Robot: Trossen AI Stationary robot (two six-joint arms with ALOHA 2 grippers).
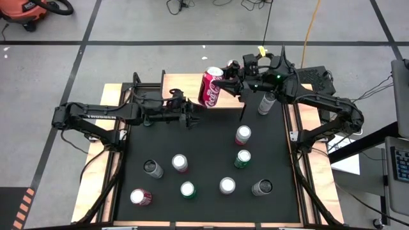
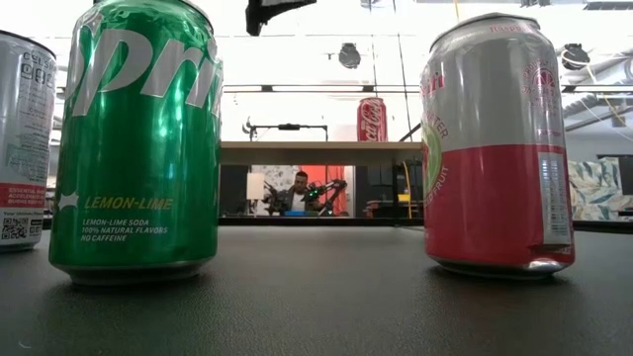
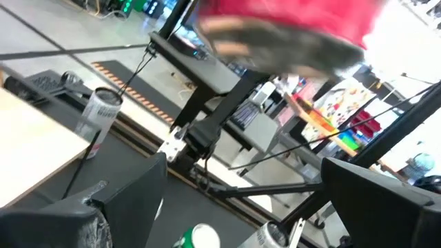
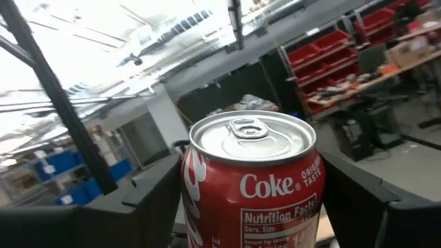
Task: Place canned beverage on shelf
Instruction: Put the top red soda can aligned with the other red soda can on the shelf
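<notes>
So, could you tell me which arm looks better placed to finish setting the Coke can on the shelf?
The right. Its gripper already holds the Coke can over the shelf. The left gripper is empty, beside the shelf over the table.

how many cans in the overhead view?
11. Coke can in the right gripper over the shelf; another Coke can on the shelf; silver can by the right arm; eight more on the black table.

The Coke can (image 4: 251, 180) is glossy red-printed metal with a bare silvery lid. The shelf (image 1: 184, 87) has a light matt wood top. The tabletop (image 2: 316, 297) is matt black, finely textured.
</notes>
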